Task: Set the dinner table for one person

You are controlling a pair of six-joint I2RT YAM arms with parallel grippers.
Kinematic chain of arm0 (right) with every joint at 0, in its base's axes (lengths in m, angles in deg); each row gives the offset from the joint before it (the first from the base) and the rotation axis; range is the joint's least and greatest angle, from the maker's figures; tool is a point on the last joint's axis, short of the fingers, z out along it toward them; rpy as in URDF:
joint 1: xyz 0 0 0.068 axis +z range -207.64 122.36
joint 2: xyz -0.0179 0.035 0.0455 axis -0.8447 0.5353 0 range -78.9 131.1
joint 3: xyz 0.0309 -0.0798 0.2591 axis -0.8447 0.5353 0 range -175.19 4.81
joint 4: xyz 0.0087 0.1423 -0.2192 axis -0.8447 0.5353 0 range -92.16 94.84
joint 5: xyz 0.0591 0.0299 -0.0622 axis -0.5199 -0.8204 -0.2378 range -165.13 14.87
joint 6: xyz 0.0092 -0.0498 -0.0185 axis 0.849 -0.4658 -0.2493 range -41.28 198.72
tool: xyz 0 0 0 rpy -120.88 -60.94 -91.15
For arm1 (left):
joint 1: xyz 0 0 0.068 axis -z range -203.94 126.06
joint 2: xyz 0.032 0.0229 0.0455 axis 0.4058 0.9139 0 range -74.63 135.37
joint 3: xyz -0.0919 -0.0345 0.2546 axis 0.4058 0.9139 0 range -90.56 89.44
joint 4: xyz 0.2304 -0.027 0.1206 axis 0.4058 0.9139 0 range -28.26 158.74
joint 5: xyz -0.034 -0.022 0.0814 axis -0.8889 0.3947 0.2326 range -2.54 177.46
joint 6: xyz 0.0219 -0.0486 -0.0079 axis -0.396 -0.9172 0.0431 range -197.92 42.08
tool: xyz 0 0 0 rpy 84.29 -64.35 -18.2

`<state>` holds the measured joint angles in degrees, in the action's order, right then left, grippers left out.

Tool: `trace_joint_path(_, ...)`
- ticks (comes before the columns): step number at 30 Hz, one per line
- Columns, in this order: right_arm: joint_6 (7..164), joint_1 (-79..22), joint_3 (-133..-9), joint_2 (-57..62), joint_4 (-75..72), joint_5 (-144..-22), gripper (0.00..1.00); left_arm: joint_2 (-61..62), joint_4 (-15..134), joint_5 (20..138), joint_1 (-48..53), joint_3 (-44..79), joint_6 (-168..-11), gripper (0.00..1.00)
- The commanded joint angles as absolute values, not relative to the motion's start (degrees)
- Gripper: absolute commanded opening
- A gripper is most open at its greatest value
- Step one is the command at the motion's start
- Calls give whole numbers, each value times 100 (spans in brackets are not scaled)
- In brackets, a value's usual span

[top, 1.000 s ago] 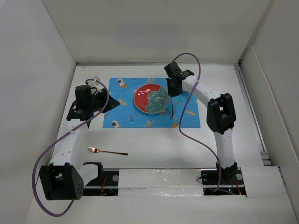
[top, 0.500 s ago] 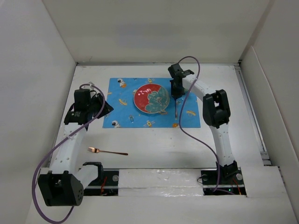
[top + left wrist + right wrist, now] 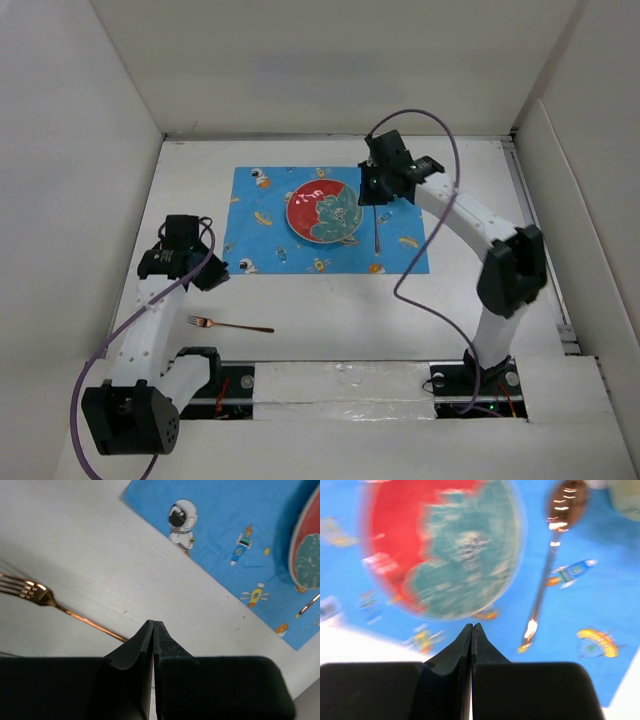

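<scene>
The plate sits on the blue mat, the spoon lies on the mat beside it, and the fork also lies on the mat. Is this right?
One point is wrong: the fork lies off the mat, on the bare dinner table, as the top external view shows. The plate and the spoon are on the mat, as you say.

Left end effector (image 3: pixel 208 272) retreats from the blue mat (image 3: pixel 260 215) toward the fork (image 3: pixel 230 324); right end effector (image 3: pixel 372 190) draws back from the spoon (image 3: pixel 376 232).

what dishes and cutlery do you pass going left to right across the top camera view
fork → plate → spoon
</scene>
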<state>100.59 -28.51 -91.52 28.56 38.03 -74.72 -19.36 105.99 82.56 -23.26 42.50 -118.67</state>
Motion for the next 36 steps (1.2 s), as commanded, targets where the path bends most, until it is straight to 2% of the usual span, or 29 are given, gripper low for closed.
trace_joint_path(1, 10095, -2574, -8223, 1499, 2652, -8416, 0, -2145, 11236, 8604, -2315, 4295, -12450, 0)
trace_joint_path(3, 10175, -2363, -7308, 1112, 1837, -9038, 0, -2189, 11377, 8893, -2315, 3928, -12529, 0)
trace_joint_path(7, 9921, -1441, -6858, 1354, 1385, -9446, 0, -2146, 11237, 9238, -2386, 2496, -12661, 0)
trace_joint_path(8, 9894, -1057, -6892, 1487, 1306, -9455, 4, -2119, 11089, 9221, -2386, 1866, -12635, 8)
trace_joint_path(9, 9824, -861, -7049, 1627, 1235, -9438, 9, -2076, 11009, 9195, -2386, 1555, -12600, 13)
trace_joint_path(10, 9666, -677, -7173, 1785, 1208, -9368, 23, -2006, 10964, 9099, -2386, 1291, -12487, 17)
trace_joint_path(11, 9560, -335, -7313, 2091, 1182, -9271, 31, -1961, 10955, 9054, -2386, 1010, -12425, 22)
trace_joint_path(13, 9376, -52, -7864, 2471, 1243, -9148, 48, -1865, 10990, 8914, -2386, 341, -12258, 27)
trace_joint_path(16, 8998, 449, -8620, 3270, 1313, -8981, 59, -1934, 11157, 8782, -2386, -231, -12020, 32)
trace_joint_path(23, 8426, 1407, -9870, 4704, 1709, -8006, 61, -2435, 11280, 8220, -2386, -382, -11826, 37)
trace_joint_path(32, 8276, 1803, -10891, 5873, 1797, -7548, 62, -2602, 11342, 7701, -2386, -189, -11536, 37)
trace_joint_path(36, 8276, 2005, -11234, 6286, 1648, -6917, 61, -2629, 11307, 7455, -2386, -65, -11492, 37)
